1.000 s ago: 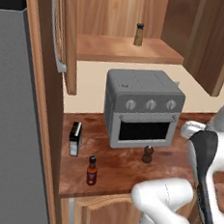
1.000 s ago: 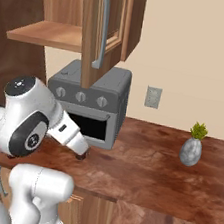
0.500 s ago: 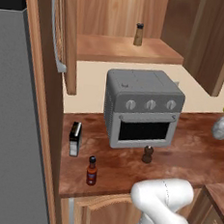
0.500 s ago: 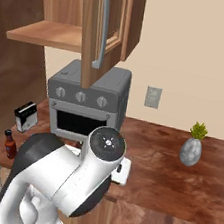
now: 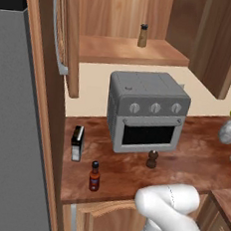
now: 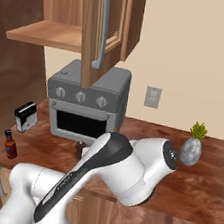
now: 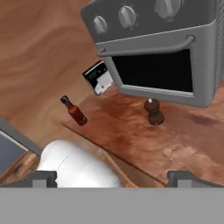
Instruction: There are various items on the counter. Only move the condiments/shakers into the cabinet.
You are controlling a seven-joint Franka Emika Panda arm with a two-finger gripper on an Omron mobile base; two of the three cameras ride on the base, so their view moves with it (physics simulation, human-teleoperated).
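Currently the jaws are spread wide and empty; ahead, the pepper mill [image 7: 154, 111] could be toppled against the toaster oven [image 7: 166, 57].

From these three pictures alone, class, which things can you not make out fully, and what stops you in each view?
- Pepper mill: in the right base view only a sliver shows; the arm covers the rest.
- Shaker: small and far on the cabinet shelf in the left base view; any label is unreadable.
- Box: blurred print in the hand view.
- Gripper: in the hand view only the finger tips show, cut by the bottom edge.
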